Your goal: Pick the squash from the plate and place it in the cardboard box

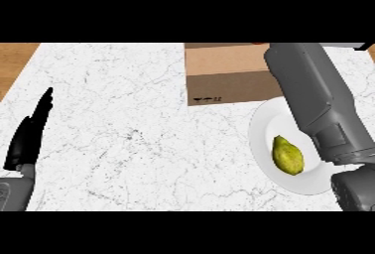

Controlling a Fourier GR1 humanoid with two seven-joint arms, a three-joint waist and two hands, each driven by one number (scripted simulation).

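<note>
Squash lay on the plate, near right; cardboard box just beyond, at the far edge. Step judged: pick not yet made. The right forearm crossed above plate and box; its hand's state could not be told. Next move needs that hand brought down around the squash. Left hand rested at left, fingers straight.

The left robot hand rests open at the left edge, fingers straight and pointing up.
</note>
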